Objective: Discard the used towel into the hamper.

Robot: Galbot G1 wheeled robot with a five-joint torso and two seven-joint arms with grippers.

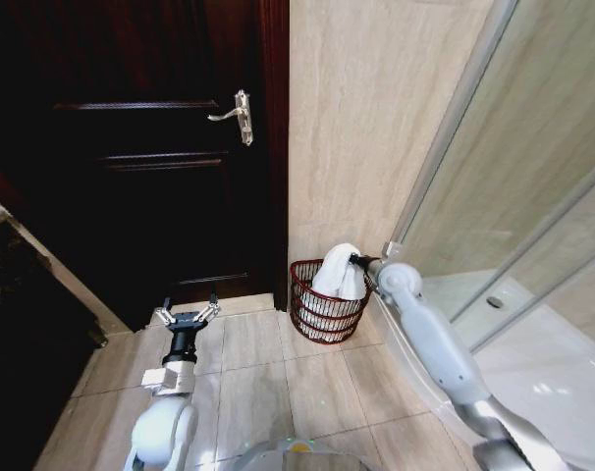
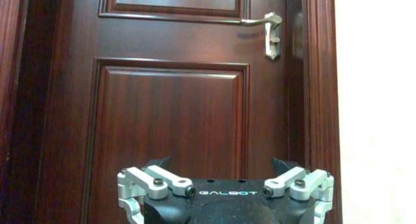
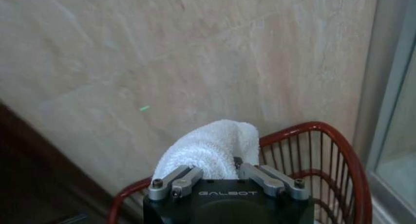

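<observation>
A white towel (image 1: pixel 339 274) hangs bunched over the hamper (image 1: pixel 322 309), a reddish-brown wire basket standing on the floor against the beige wall. My right gripper (image 1: pixel 357 261) is shut on the towel's top, just above the basket's rim. The right wrist view has the towel (image 3: pixel 211 148) pinched between the fingers, with the hamper's red rim (image 3: pixel 338 139) curving below and behind it. My left gripper (image 1: pixel 188 316) hovers open and empty over the floor in front of the dark door, well left of the hamper; its spread fingers (image 2: pixel 159 181) face the door.
A dark wooden door (image 1: pixel 170 147) with a silver handle (image 1: pixel 237 115) fills the left. A glass shower enclosure (image 1: pixel 533 196) and its white base stand close on the right of the hamper. Tiled floor (image 1: pixel 258 383) lies open between the arms.
</observation>
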